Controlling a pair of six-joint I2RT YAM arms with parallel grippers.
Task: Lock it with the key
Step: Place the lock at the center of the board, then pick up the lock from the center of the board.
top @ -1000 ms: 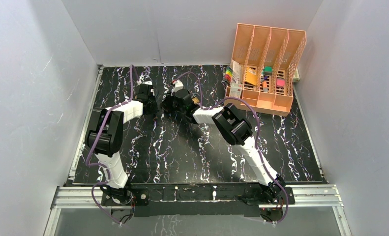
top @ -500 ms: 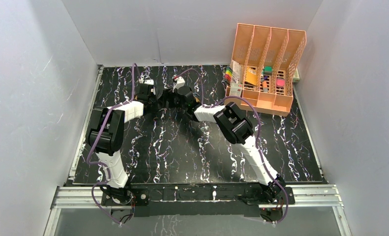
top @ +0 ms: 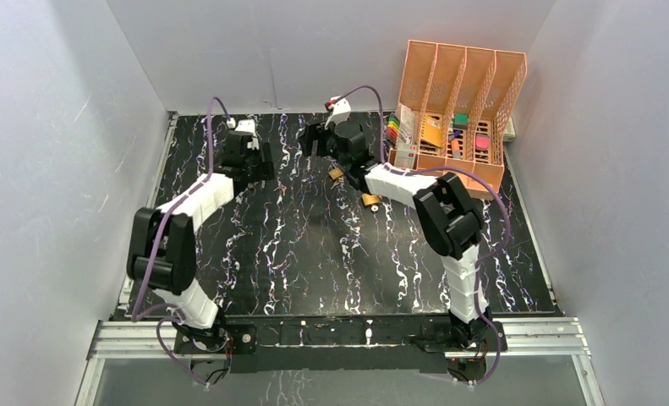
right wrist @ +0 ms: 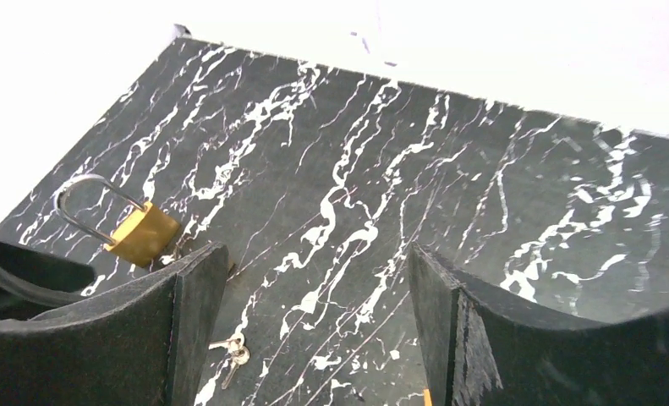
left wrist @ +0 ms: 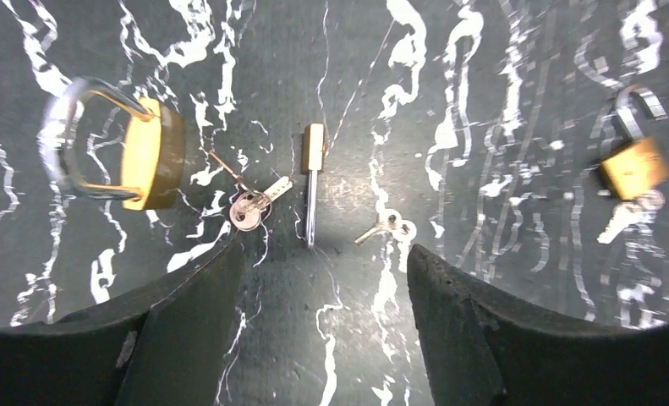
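Below my left claw [left wrist: 322,271], on the black white-veined counter [left wrist: 483,51], a small silver key [left wrist: 250,205] lies just beside a brass padlock with a steel shackle [left wrist: 149,152]; whether that shackle is latched I cannot tell. A second brass padlock [left wrist: 633,165] at the right is blurred. My right claw [right wrist: 314,288] and the left both gape wide, empty. Open counter runs to the white back wall [right wrist: 525,42].

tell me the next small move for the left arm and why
Probably ease the left gripper further up, away from the brass padlock and the key. Its jaws are open and empty. The key lies loose just ahead of them, beside the padlock, and the grippers have already let go of what they held.
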